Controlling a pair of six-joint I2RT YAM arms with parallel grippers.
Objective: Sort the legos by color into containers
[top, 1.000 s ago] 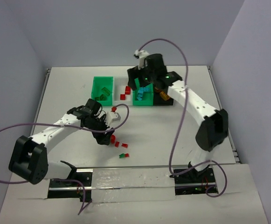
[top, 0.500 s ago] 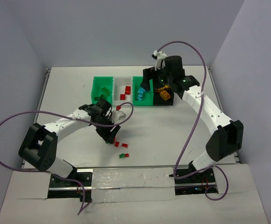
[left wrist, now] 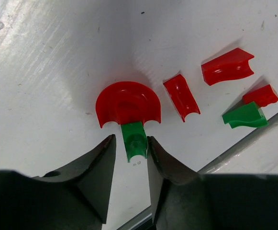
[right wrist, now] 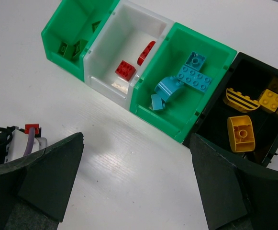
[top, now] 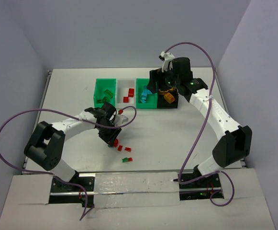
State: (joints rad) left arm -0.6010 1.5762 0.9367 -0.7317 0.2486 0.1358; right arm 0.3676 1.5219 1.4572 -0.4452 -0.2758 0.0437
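The left gripper (left wrist: 130,143) is down at the table (top: 72,96), a little left of centre. Its two fingers (left wrist: 98,177) are set close on either side of a green stub (left wrist: 134,139). The stub butts against the open foot of a red arch (left wrist: 127,101). One finger seems to touch the stub and the other shows a sliver of gap, so I cannot tell whether the stub is pinched or only straddled.

Just right of the arch lie more loose legos. There is a red curved bit (left wrist: 181,96), a bigger red block (left wrist: 227,66) past it, and a red-and-green pair (left wrist: 251,108) nearest the table's front rail (the two halves of the pair touch).

Farther back, four bins stand wall to wall in a row.
- The left green bin (right wrist: 88,12) holds a few dark green bricks (right wrist: 76,46).
- The white bin (right wrist: 109,88) holds a red brick (right wrist: 125,70) and a red curved piece (right wrist: 146,52).
- The second green bin (right wrist: 160,120) holds the blue legos (right wrist: 195,79).
- The black bin (right wrist: 210,110), at the right end, holds the yellow legos (right wrist: 241,133), one of them a striped arch shape.

The right gripper (right wrist: 136,141) hangs above the row near the second green bin. Its jaws are spread wide with nothing between them.
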